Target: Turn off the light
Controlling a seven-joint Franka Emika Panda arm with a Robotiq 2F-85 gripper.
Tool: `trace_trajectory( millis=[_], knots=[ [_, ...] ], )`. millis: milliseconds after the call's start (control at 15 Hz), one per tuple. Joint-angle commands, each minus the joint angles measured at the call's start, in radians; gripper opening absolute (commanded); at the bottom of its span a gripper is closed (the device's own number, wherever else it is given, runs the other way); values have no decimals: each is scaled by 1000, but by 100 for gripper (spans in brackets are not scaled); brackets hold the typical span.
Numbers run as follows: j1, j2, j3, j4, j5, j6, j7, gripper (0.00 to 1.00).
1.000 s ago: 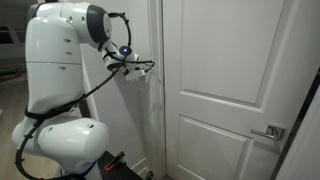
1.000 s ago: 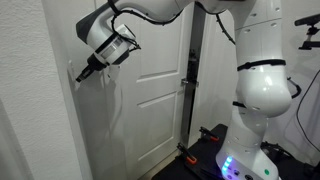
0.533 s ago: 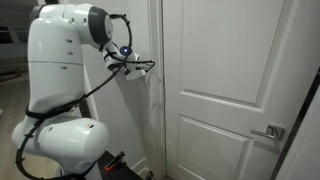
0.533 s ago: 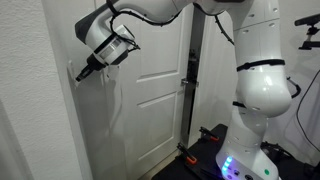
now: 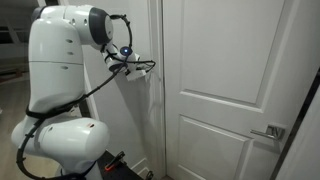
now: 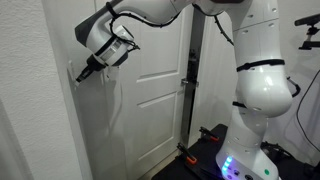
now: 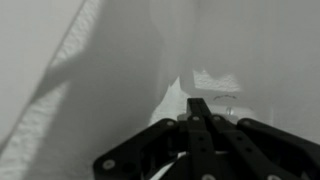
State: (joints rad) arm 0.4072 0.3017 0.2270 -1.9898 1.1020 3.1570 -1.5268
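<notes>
You see: arm (image 5: 58, 60) white, gripper (image 6: 82, 73) black, cables (image 5: 80, 98) black; door (image 5: 230, 60) white, handle (image 5: 270, 131) silver; wall (image 6: 30, 110) white; base black.

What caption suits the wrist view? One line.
Closed fingers aimed at a white wall, tips near the likely light switch.

Black metal two-finger gripper (image 7: 198, 108) enters from the bottom edge, its linkage arms spread low to either side. The two fingers are pressed together and read as one narrow dark bar pointing up. Behind it is a white, faintly textured wall surface (image 7: 90, 35). A broad grey shadow band (image 7: 50, 100) runs diagonally across the left. Just beyond the fingertips is a small brighter white patch (image 7: 214, 80), too blurred to identify. Contact cannot be judged.
</notes>
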Motion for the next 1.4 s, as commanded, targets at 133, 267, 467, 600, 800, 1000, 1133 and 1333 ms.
trace_trajectory(
  millis=[133,267,467,600,800,1000,1133,1333],
  knots=[
    [68,-5,-91,-19,-115,-7,127,0],
    [94,-11,-127,-26,-154,-14,167,0],
    [35,-27,-100,-56,-356,-53,355,0],
    [103,-43,-193,-36,-375,-148,396,0],
    [81,-78,-205,-14,-427,-305,475,0],
    [71,-131,-217,-1,-425,-444,508,0],
    [66,-164,-219,3,-406,-495,509,0],
    [-82,-185,-63,16,-425,-508,532,0]
  ],
)
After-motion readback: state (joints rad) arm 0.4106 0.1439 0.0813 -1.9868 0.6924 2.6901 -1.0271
